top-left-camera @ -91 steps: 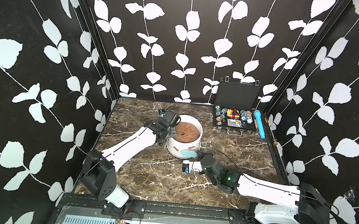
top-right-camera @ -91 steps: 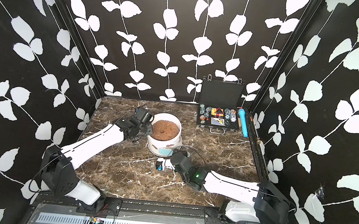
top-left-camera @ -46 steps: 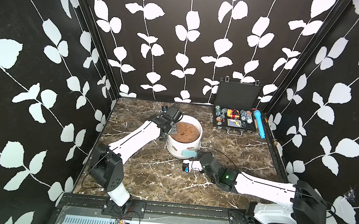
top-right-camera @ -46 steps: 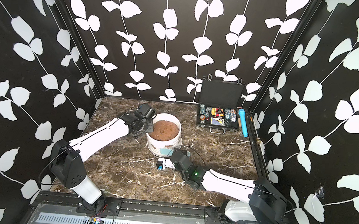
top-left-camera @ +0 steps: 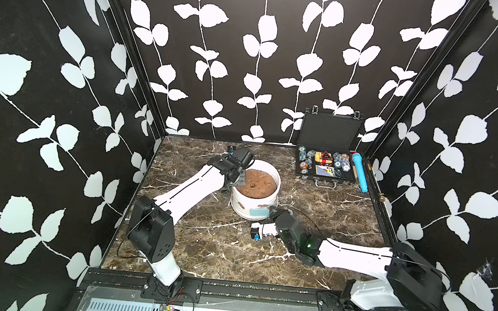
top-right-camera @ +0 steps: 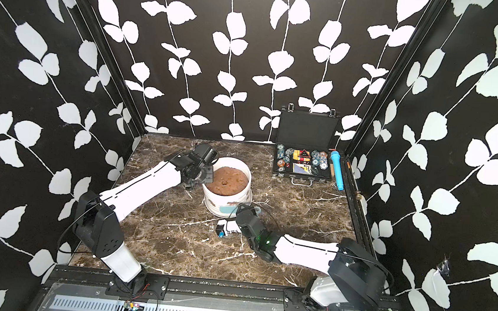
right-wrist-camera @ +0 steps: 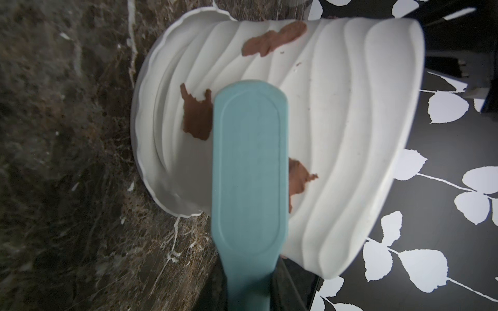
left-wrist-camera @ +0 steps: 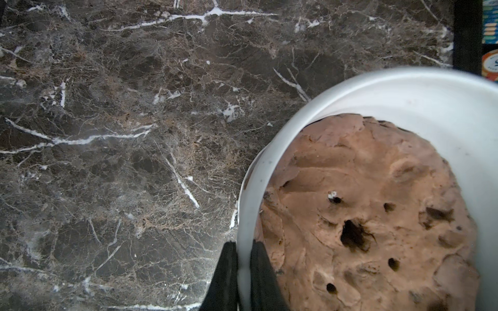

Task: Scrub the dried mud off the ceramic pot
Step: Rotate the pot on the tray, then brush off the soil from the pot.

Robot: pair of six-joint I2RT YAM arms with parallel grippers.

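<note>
Currently: left claw (left-wrist-camera: 244,272) pinched shut on the rim of the ceramic pot (top-left-camera: 246,206), mid-surface (top-left-camera: 203,244). Right claw (right-wrist-camera: 248,290) closed on teal brush (right-wrist-camera: 249,167), head against the ribbed wall beside dried mud (right-wrist-camera: 198,118). Risk: hard sideways scrubbing could slide the glossy rim from the pinch, tipping pot, spilling soil (left-wrist-camera: 363,215).

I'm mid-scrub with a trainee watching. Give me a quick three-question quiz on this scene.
1. True or false: the left tool pinches the pot by its rim, one finger inside and one outside.
2. What does the right tool hold against the pot? A) sponge B) brush C) cloth
3. Fill in: the brown mud patches sit on the pot's outer ____.
Key: 1 true; 2 B; 3 wall.
</note>
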